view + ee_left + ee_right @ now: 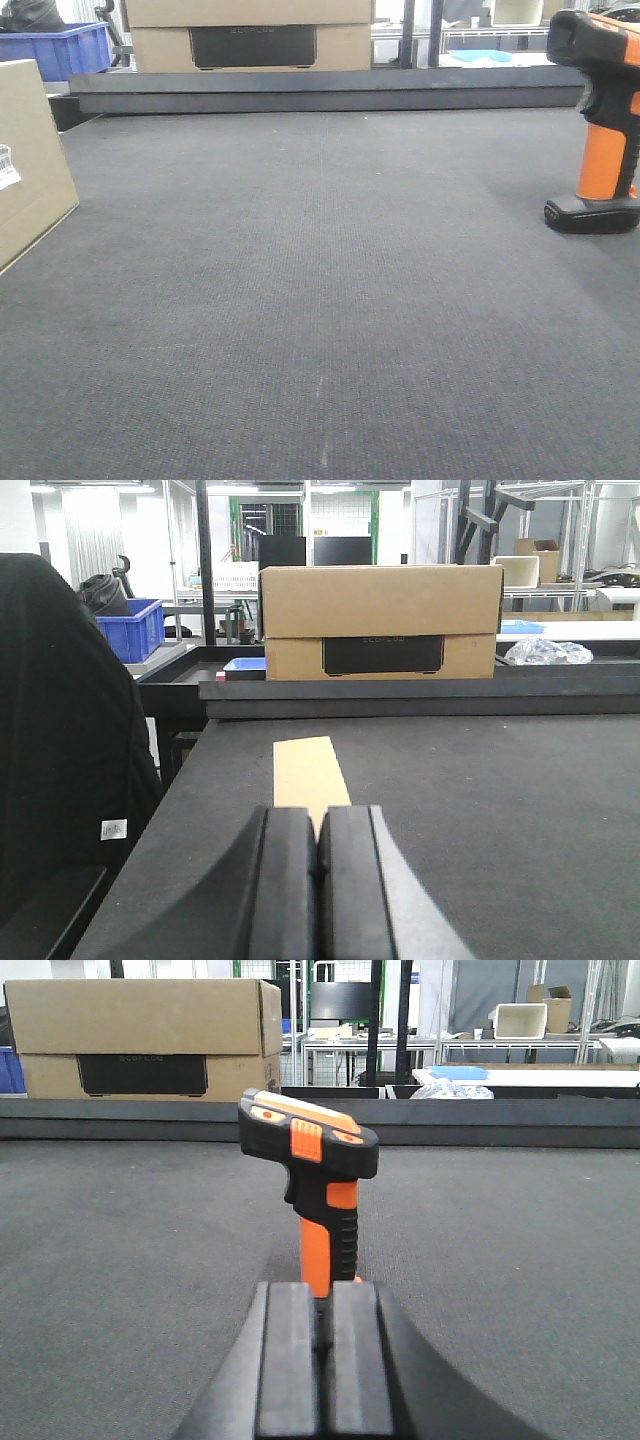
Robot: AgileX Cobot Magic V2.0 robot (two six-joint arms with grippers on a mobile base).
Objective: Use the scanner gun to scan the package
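Note:
The package (35, 150), a plain tan cardboard box with a small white label (7, 168), sits at the table's left edge in the front view. In the left wrist view it shows as a narrow tan strip (308, 768) just beyond my left gripper (318, 818), whose fingers are pressed together with nothing between them. The scanner gun (605, 130), orange handle and black head, stands upright on its black foot at the far right. My right gripper (322, 1305) is shut directly in front of the scanner gun (322, 1175), apart from it; its foot is hidden behind my fingers.
A bigger cardboard box with a black panel (380, 620) stands beyond the raised black ledge (320, 95) at the table's back. A blue bin (130, 630) is at back left. A dark bulky shape (60, 740) fills the left of the left wrist view.

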